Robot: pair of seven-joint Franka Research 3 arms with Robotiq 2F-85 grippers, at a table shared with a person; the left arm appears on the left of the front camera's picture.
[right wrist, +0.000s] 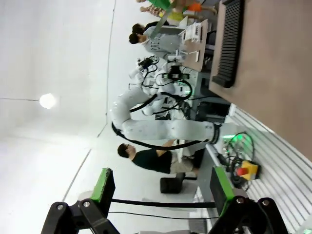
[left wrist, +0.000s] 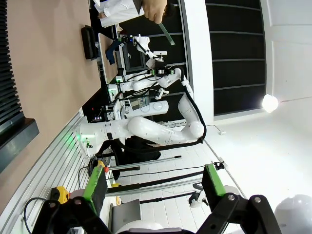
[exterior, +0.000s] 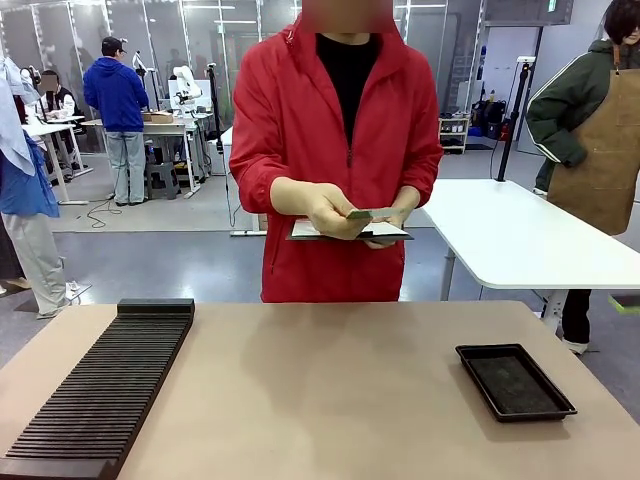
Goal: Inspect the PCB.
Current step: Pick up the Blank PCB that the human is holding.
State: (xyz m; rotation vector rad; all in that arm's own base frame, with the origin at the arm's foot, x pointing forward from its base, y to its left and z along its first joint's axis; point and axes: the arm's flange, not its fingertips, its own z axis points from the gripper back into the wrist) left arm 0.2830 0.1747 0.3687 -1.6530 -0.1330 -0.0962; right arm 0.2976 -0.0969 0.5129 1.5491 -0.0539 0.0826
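Green PCB [exterior: 361, 213] in person's hand [exterior: 325, 207], front view, left claw [left wrist: 155, 170], right claw [right wrist: 161, 171] wide open, empty, wrist views

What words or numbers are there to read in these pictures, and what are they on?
No text here can be read.
PCB: too small to show any print.
Small green sign high at the back: too small to read.
Black tray: no label visible.

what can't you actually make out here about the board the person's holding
Thin green circuit board, front view: nearly edge-on, partly covered by the person's hand; face unreadable.
Dark flat clipboard, front view: partly under the hands, sheet too small to read.
Left wrist view: board a distant sliver, hand cut by top edge.
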